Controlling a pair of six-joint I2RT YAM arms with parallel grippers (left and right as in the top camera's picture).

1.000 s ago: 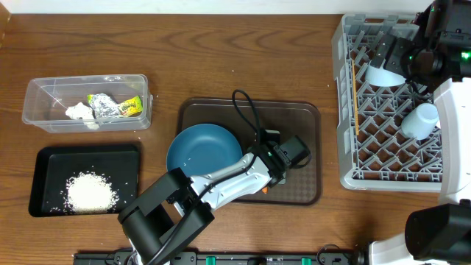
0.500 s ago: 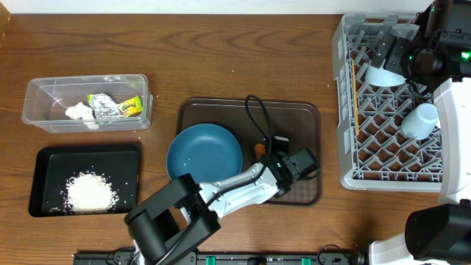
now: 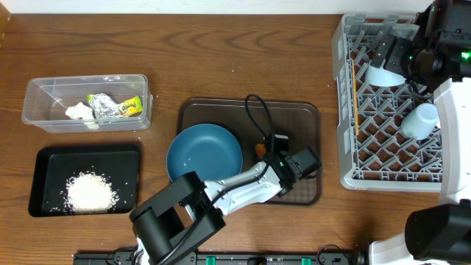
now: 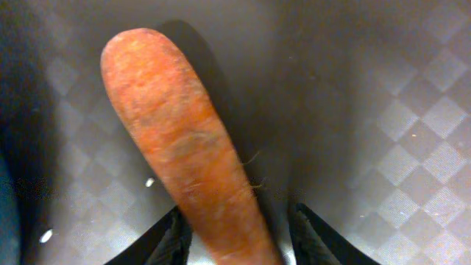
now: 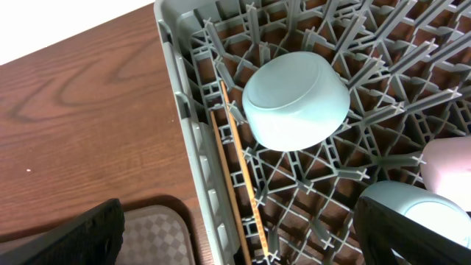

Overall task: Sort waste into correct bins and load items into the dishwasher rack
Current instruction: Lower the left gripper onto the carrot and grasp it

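Beginning nearest the arm bases, at the left: holding a heap of white rice (image 3: pixel 90 193) in the shallow black tray (image 3: pixel 44 156), with a few loose grains lying around the heap. Reaching from the near edge across the brown serving tray (image 3: pixel 294 110) with the left arm. Straddling the near end of the small orange carrot (image 4: pixel 180 132) with the left gripper (image 4: pixel 239 246), jaws standing narrowly apart, only a little wider than the carrot. Seeming to touch its side with one fingertip (image 4: pixel 173 239) and standing just clear with the other, so not clamping it. Lying flat on that tray's chequered floor, just right of the large dark-blue bowl (image 3: pixel 204 152), rounded end pointing away from the wrist camera.

Going farther back on the left: sitting beyond the black tray, the clear tub (image 3: pixel 33 103), containing the crumpled silver-white wrapper (image 3: pixel 99 107) and the yellow-green packet (image 3: pixel 131 107) side by side.

Turning to the right side: standing well apart from the carrot, the grey dishwasher rack (image 3: pixel 342 110). Resting on its lattice towards the near half, a pale-blue cup (image 3: pixel 419 120). Lying along the rack's left wall, the wooden chopsticks (image 5: pixel 235 184). Sitting upside down just right of them, the small light-blue bowl (image 5: pixel 294 99). Hovering over the rack's far end with the right gripper (image 5: pixel 243 237), fingers (image 5: pixel 66 239) spreading wide and grasping nothing.
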